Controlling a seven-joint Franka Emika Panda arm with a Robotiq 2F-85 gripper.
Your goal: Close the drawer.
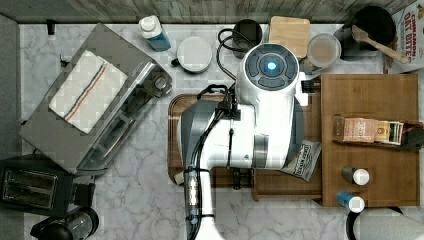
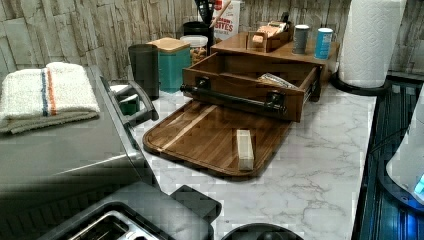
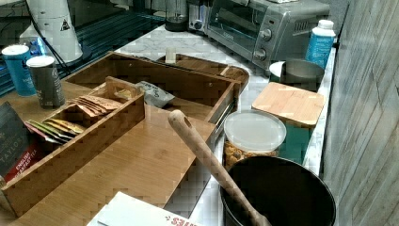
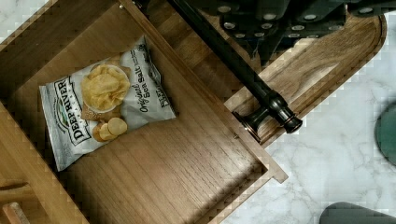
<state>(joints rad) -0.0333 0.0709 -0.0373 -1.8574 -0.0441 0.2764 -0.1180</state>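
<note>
The drawer stands pulled out of the wooden cabinet toward the left view's left. Its long black bar handle runs across the front. In the wrist view I look down into the drawer, where a bag of chips lies on the floor. My gripper hangs just outside the front wall, above the handle and apart from it. In the top view my white arm covers most of the drawer.
A dark rounded wooden tray with a small wooden block lies on the marble counter in front of the drawer. The cabinet top carries a tea-bag box and two shakers. A toaster oven and jars stand around.
</note>
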